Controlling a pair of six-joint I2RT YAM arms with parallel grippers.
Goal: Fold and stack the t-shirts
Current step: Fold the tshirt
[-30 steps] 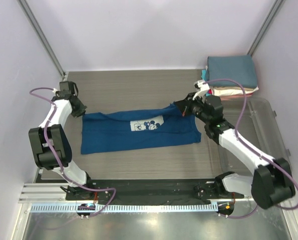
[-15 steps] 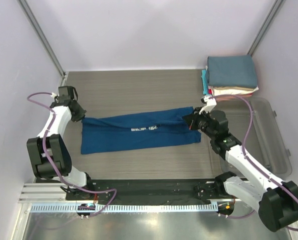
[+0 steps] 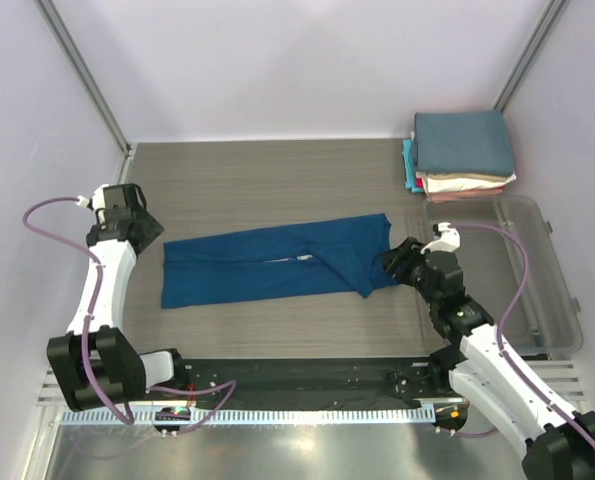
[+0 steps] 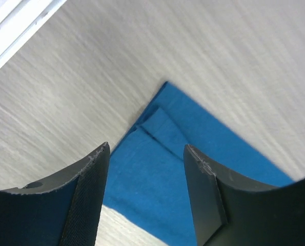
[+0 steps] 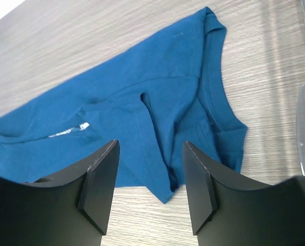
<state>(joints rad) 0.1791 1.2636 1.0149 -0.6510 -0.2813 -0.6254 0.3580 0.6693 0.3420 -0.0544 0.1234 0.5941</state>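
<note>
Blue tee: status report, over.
Left pincer open, right pincer open, both empty. Blue tee folded lengthwise, flat on table. Clear bin beside it, not touching.

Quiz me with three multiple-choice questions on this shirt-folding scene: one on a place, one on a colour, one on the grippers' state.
1. The stack of folded tees sits at the table's: A far right corner; B near left corner; C middle.
2. The stack's top tee is: A pink; B slate-blue; C cream.
3. By the blue tee, the left gripper and right gripper are: A both shut on it; B only one shut; C both open, holding nothing.
Answers: 1 A, overhead it lies back right; 2 B, slate-blue covers the stack; 3 C, wrist views show each parted, gripping nothing.
</note>
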